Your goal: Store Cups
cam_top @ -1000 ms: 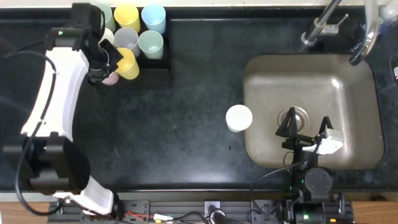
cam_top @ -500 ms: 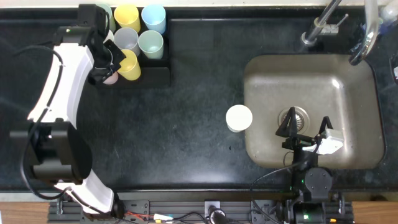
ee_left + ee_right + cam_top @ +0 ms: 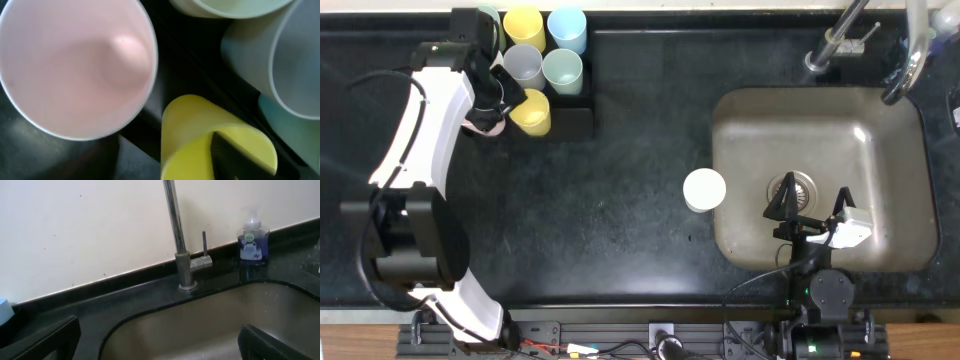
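Now the yellow cup is a bit farther along the black rack than a moment ago, beside the pink cup. The left gripper is opening at its rim. It looks nearly stored.

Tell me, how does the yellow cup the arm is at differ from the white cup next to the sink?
The yellow cup has the left gripper opening at its rim, while the white cup is touched by nothing. The yellow cup is at the black rack among other cups, whereas the white cup sits alone on the counter by the sink. Their colours differ. Both look round and similar in size from above.
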